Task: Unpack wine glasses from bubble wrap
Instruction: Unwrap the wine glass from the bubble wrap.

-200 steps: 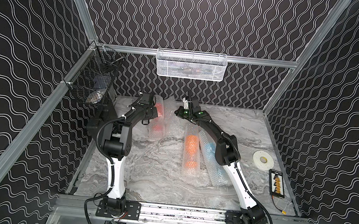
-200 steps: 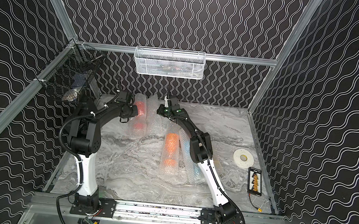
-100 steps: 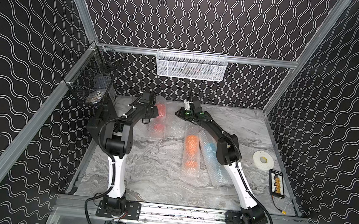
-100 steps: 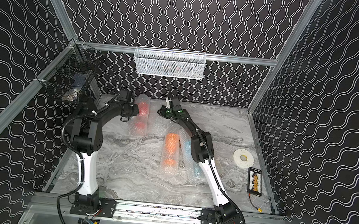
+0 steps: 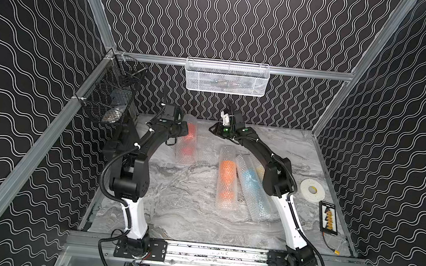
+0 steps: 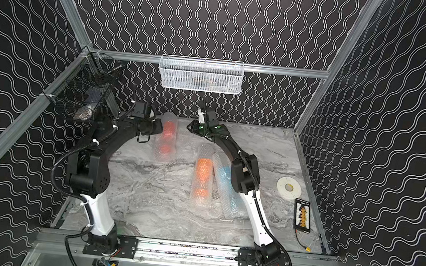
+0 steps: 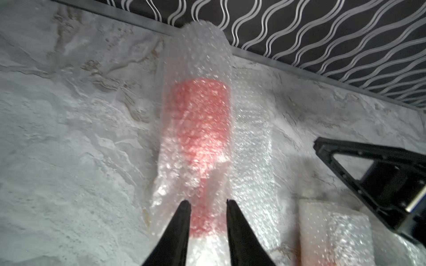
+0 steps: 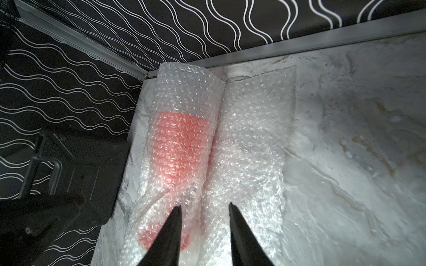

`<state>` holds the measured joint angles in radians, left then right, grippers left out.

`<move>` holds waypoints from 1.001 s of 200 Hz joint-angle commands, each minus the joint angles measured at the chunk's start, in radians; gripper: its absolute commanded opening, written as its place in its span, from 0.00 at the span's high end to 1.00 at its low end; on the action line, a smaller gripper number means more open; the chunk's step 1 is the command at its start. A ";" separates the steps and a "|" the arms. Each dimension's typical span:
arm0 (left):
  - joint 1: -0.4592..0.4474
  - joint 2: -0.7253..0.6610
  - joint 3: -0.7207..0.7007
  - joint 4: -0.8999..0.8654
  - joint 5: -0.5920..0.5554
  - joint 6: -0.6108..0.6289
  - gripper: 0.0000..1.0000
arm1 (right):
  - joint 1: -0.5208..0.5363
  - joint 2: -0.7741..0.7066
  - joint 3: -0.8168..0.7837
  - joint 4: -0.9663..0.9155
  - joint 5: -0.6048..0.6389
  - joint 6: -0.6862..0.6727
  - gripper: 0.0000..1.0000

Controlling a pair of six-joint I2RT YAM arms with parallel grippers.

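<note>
Left claw (image 7: 207, 203), tips partly parted and gripping nothing, hovers over the stem end of a red plastic stemmed goblet (image 7: 196, 129) rolled in clear bubble wrap (image 7: 196, 46) at the back of the grey marbled desk (image 5: 187, 190). Right claw (image 8: 204, 207), likewise partly open and empty, hangs over the wrap's loose flap (image 8: 251, 138) alongside.

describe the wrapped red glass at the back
The red wine glass lies on its side, rolled in clear bubble wrap near the back wall, bowl toward the wall, foot toward the arms; only blurred red shows through. A loose flap of the wrap lies flat beside it on the marble table. The left tool and right tool stand open by its stem end.
</note>
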<state>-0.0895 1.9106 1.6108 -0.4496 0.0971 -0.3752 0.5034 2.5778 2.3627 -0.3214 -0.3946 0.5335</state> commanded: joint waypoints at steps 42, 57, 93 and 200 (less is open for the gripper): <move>-0.081 0.037 0.005 -0.055 0.013 -0.031 0.68 | 0.043 0.080 0.082 -0.130 -0.060 -0.012 0.67; -0.081 0.066 0.013 -0.073 0.019 -0.031 0.68 | 0.056 0.114 0.122 -0.153 -0.051 -0.014 0.67; -0.080 0.125 0.042 -0.104 0.014 -0.025 0.69 | 0.073 0.183 0.181 -0.205 -0.003 -0.039 0.69; 0.000 0.146 0.077 -0.204 -0.175 0.011 0.72 | 0.076 0.185 0.136 -0.207 0.056 -0.044 0.69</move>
<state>-0.1165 2.0506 1.6695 -0.6102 -0.0021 -0.3878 0.5766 2.7712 2.5187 -0.5125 -0.3569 0.4816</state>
